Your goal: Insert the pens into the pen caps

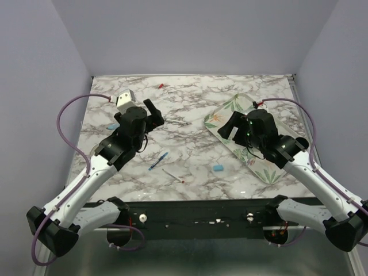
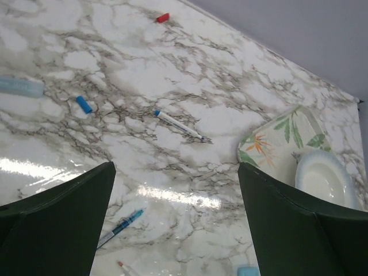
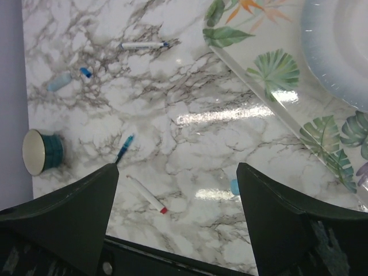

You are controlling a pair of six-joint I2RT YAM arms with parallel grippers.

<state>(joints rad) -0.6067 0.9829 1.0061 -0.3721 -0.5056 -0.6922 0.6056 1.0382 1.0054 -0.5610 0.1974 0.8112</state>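
STATUS: nothing capped | pens [image 3: 146, 194] and pen caps [image 3: 85, 72] lie loose, apart | left gripper [image 2: 175, 169] and right gripper [image 3: 178, 167]: jaws apart, empty | REMAINING: all insertions

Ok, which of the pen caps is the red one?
The red cap, lying alone farthest back; the blue cap and the light blue cap lie much nearer.

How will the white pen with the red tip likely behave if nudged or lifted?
The white pen with the red tip is a thin round stick lying flat on the glossy marble table, so a sideways nudge would probably roll it. It looks stiff and light; pinched near one end, it may pivot.
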